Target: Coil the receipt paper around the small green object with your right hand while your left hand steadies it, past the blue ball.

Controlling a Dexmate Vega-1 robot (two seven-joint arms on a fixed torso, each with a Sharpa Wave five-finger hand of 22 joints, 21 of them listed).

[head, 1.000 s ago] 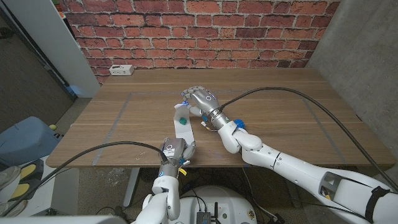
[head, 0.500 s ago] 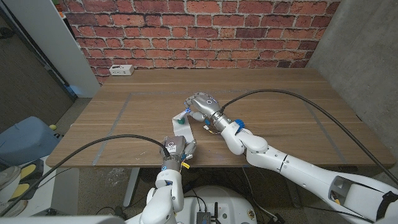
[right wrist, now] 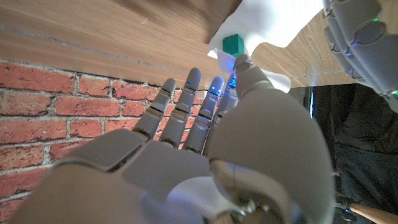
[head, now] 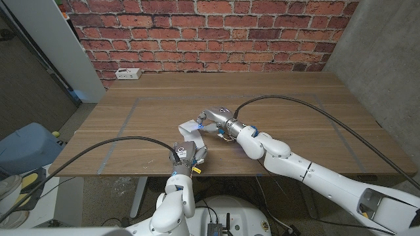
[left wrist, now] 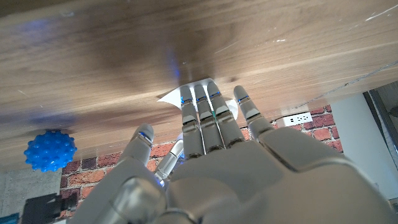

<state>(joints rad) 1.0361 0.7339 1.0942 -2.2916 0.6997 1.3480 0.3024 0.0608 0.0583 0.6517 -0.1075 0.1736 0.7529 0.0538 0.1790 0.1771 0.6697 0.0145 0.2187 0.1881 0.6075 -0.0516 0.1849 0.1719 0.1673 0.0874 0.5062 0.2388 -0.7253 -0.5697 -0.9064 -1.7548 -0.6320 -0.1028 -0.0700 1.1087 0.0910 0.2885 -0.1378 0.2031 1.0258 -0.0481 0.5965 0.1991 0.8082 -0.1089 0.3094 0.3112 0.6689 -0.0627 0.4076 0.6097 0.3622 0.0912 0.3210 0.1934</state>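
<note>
Head view: receipt paper point(head: 190, 133), thin white strip, lies on bench point(head: 295, 118) near front edge. Right robot hand point(head: 209, 118) over strip's far end; grasp on paper cannot be told. Left robot hand point(head: 189, 155) at strip's near end; grip unclear.

Left wrist view: left fingers point(left wrist: 205, 112) extended, tips at paper edge; spiky blue ball point(left wrist: 50, 149) on bench.

Right wrist view: small green object point(right wrist: 234, 44), cube-like, against white paper; fingertips point(right wrist: 242, 63) touching paper beside it.

Handling, judged: paper light, limp, tears easily; take free end, wrap gently.
</note>
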